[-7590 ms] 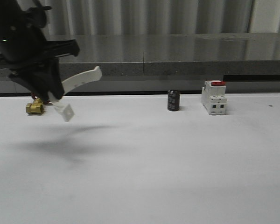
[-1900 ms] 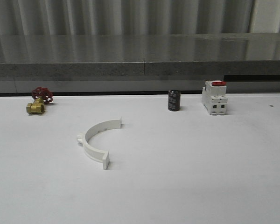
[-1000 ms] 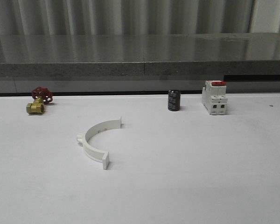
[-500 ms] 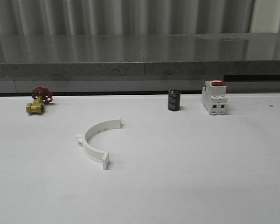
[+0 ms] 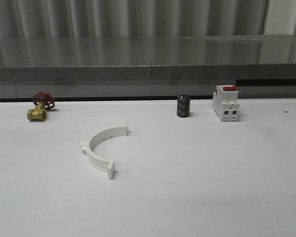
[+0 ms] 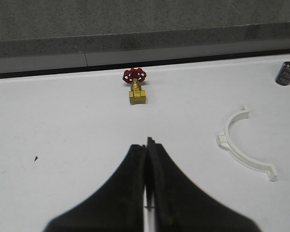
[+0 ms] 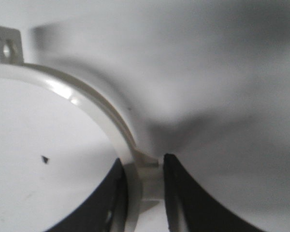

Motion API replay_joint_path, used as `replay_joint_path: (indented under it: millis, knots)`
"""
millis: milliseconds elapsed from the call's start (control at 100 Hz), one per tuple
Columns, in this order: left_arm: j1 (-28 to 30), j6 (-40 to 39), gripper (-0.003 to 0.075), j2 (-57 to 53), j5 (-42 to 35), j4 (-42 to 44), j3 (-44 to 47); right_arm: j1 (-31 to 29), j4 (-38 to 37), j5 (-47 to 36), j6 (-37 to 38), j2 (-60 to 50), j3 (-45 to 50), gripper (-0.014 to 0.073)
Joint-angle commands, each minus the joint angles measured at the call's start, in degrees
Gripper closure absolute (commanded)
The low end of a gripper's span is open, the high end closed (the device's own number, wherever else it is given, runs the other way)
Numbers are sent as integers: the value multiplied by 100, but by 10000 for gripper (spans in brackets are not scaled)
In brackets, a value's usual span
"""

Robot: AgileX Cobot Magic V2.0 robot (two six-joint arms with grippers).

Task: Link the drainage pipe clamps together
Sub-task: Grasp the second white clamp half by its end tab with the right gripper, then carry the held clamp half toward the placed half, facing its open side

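Observation:
One white half-ring drainage pipe clamp lies flat on the white table, left of centre, its open side toward the right. In the left wrist view this clamp lies off to one side of my left gripper, which is shut with nothing between its fingers and hangs above bare table. A second white clamp half curves across the right wrist view, its end tab with a hole at the far end. My right gripper is shut on the band of this clamp.
A brass valve with a red handwheel stands at the back left. At the back right are a small black cylinder and a white breaker with a red top. A grey ledge runs behind the table.
Early on, my left gripper held a clamp half in the air at the left; that half now lies on the table and the arm has left the front view. Nothing in the front view has moved in the last two seconds.

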Motion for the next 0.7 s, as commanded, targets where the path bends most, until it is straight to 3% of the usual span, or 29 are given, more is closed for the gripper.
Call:
replay_joint_path:
  millis: [0,160,490,690]
  knots:
    - [-2,-17,741,16,-434,-15,-151,297,152,7,161,-545,-229,503]
    - [-2,-17,741,16,-434,-15,-151,1064,125,199,579,-944,-262,503]
    - [-2,-17,741,16,-434,-15,-151,3050,-455,405,2382,-973,-545,503]
    - [-2,-17,741,16,-434,-15,-151,3781,-763,375,3112,-639,-946,503]
